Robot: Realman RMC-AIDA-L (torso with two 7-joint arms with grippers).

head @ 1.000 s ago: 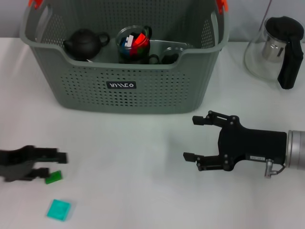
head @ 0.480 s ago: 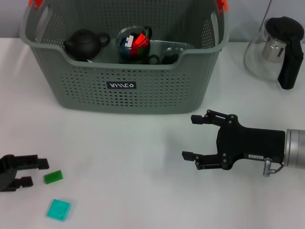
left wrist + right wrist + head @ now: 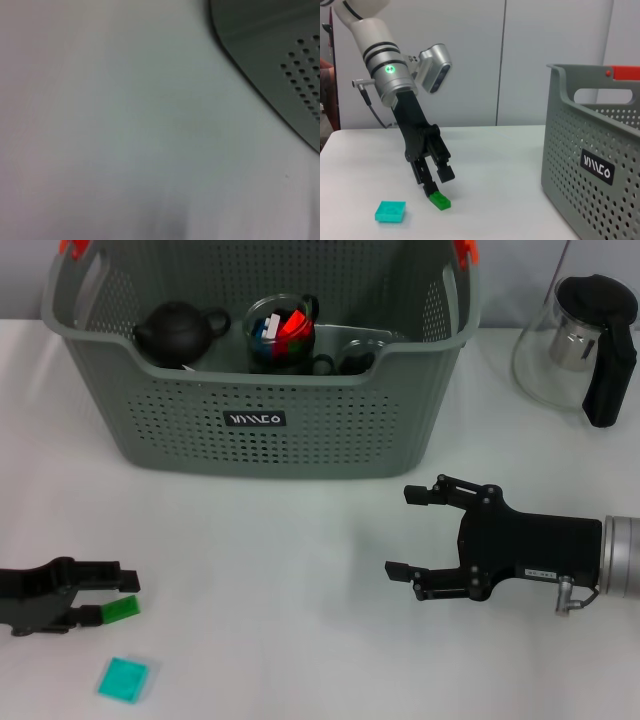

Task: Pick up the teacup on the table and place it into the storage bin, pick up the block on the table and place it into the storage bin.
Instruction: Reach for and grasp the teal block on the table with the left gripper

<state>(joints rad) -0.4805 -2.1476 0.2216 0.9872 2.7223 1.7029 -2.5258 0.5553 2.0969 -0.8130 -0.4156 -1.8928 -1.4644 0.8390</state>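
Block: the small green block [image 3: 119, 609] lies flat on the tabletop [image 3: 280, 570], near the left front, well apart from the storage bin [image 3: 255, 420].
Left gripper [image 3: 108, 597]: its fingers are apart, one fingertip up against the block's end, not closed on it yet.
Handling: it looks light, stiff and low; I think it is best pinched on two opposite side faces.
Right gripper [image 3: 408, 530]: spread wide, holding nothing, over the tabletop in front of the bin.

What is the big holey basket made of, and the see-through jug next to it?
The storage bin looks like moulded plastic: matte grey-green walls punched with even rows of holes, and orange handle ends. The pitcher looks like clear glass, since the table shows through its shiny body; its black handle and lid are probably plastic, though that is less certain.
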